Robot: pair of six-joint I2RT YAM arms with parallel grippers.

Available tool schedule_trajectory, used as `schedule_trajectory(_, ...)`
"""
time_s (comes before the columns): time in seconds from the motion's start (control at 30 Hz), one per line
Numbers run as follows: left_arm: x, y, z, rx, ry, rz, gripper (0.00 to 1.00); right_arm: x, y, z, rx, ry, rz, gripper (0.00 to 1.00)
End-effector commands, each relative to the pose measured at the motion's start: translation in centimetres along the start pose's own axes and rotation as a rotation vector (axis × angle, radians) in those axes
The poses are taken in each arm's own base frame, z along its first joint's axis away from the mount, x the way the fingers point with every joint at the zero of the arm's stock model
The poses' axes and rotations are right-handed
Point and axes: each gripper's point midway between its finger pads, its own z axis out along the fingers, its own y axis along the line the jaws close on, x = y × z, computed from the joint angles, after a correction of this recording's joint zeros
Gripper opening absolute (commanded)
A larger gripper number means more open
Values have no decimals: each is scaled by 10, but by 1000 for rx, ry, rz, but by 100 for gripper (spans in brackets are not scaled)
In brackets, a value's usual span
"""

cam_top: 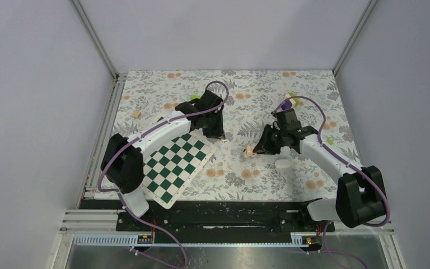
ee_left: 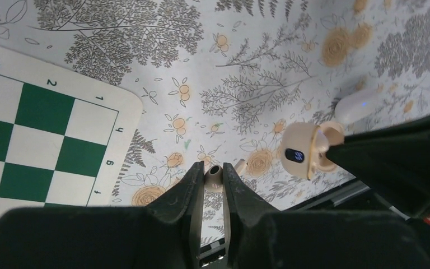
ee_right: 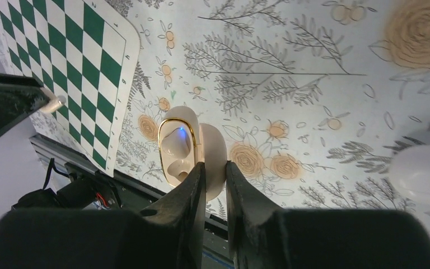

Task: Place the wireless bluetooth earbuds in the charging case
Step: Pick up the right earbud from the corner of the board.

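The left claw (ee_left: pixel 213 178), clamped on one earbud (ee_left: pixel 214 171), hangs near the open charging case (ee_right: pixel 180 147), which the right claw (ee_right: pixel 215 168) grips by one half over the bench (cam_top: pixel 241 95); insertion is pending, requiring the earbud to be aligned above its cavity.

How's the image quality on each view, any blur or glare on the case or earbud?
Left wrist: earbud fairly sharp, case slightly soft. Right wrist: case sharp, no glare; white object at right blurred. Top: even light, soft shadows, case tiny.
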Motion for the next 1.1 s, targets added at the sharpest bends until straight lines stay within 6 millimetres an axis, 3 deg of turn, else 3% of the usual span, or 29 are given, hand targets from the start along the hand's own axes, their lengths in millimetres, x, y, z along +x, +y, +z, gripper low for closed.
schedule_trajectory(0.0,-7,-19,-24,79,-37,174,0,-23,33,8,-35,-62,-41,0)
schedule_trajectory(0.1,-6,-15,-22,51,-38,231,0,-23,38,14,-35,-50,-45,0)
schedule_trajectory(0.23,4,1,2,-67,10,300,0,-24,29,18,8,-50,-55,0)
schedule_trajectory(0.37,2,9,23,-217,-82,375,0,-23,7,14,105,-78,-82,0)
schedule_trajectory(0.57,-4,6,63,-211,-97,444,0,-8,-21,7,191,-87,-96,0)
schedule_trajectory(0.67,-2,0,71,-169,-84,489,0,-4,-35,2,241,-99,-105,0)
schedule_trajectory(0.8,1,0,87,-156,-46,547,19,-1,-38,2,248,-96,-104,0)
schedule_trajectory(1.07,3,-2,96,-154,-18,521,43,0,-38,0,243,-101,-108,0)
